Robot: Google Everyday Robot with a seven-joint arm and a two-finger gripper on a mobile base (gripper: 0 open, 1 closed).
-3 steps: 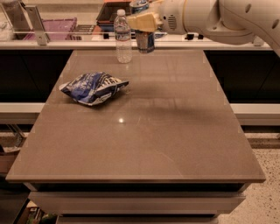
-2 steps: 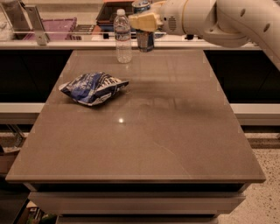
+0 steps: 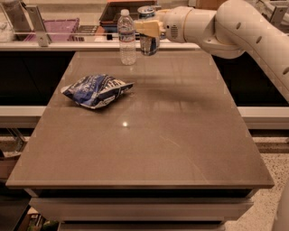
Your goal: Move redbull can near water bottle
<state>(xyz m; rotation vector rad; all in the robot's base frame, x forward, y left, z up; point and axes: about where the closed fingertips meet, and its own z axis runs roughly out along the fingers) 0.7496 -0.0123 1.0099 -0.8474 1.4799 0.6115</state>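
The redbull can is blue and silver and is held upright above the far edge of the brown table. The water bottle is clear with a white cap and stands just left of the can, a small gap between them. My gripper reaches in from the right on the white arm. Its tan fingers sit around the upper part of the can. The can's base hangs above the table.
A blue-and-white snack bag lies at the table's left middle. Behind the table runs a counter with a purple bin and a dark tray. A lower shelf edge shows at both sides.
The gripper with the can has barely shifted; it stays beside the bottle at the table's far edge. The arm's elbow has moved slightly.
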